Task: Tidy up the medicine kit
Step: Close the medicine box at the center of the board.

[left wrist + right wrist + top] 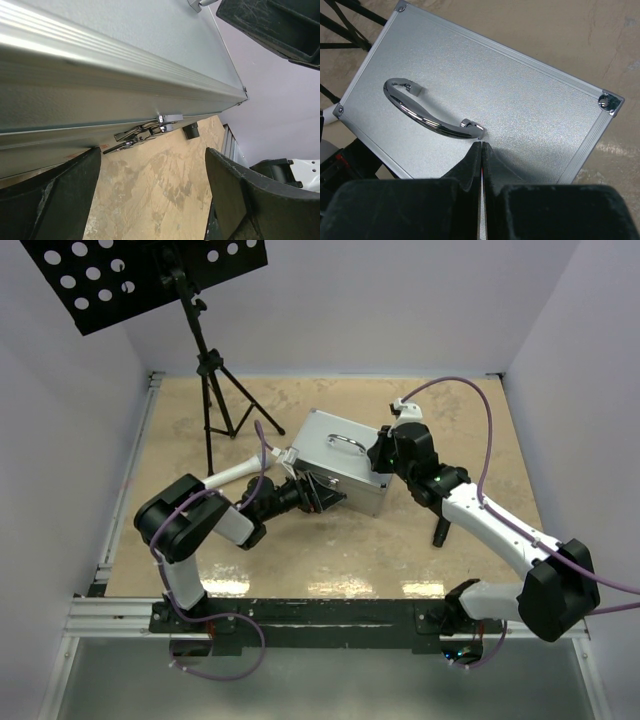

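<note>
A: Kit position?
B: Medicine kit noted shut, lid down, near the middle of the table, well off every edge.
A: Fingers?
B: Left gripper seen spread wide, nothing held, aimed at the front wall with the latch just ahead. Right gripper pressed together, tips at the lid just beside the handle; contact cannot be confirmed.
A: Risks?
B: Latch may be missed or only half flipped if approached askew. The case may be shoved toward the far edge if not pinned firmly from above.
</note>
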{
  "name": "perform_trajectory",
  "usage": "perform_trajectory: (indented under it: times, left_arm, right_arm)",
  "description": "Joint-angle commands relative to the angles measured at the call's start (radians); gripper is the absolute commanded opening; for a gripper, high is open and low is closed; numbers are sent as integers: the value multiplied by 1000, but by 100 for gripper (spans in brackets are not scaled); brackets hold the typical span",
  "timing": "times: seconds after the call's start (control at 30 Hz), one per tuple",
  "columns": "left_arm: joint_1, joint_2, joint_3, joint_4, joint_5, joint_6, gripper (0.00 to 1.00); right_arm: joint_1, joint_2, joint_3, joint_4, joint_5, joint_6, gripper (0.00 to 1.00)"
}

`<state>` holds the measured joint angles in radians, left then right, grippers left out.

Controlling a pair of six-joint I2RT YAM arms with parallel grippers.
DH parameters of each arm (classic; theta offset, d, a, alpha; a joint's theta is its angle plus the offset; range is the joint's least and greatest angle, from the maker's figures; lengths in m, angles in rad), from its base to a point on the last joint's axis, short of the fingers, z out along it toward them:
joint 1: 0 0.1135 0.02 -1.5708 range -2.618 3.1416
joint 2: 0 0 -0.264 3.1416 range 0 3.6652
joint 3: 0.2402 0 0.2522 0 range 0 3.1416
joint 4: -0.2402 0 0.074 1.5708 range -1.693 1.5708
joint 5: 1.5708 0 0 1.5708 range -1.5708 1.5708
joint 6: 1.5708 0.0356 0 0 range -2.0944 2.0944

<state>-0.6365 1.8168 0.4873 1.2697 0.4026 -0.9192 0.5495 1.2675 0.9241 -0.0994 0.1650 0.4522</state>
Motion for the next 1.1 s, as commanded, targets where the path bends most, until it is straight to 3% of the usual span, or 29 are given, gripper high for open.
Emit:
perform_trajectory:
  times: [0.0,0.73,1.07]
  left_arm:
    - [-6,-45,24,631,-33,48,89]
    - [-29,-128,-21,631,-19,56,89]
    - [-29,-108,-29,631,-15,48,85]
  right_arm:
    - [3,-25,-14,29,18,-1,0]
    - [1,-26,-13,27,24,0,0]
    - [1,-31,-14,24,24,0,0]
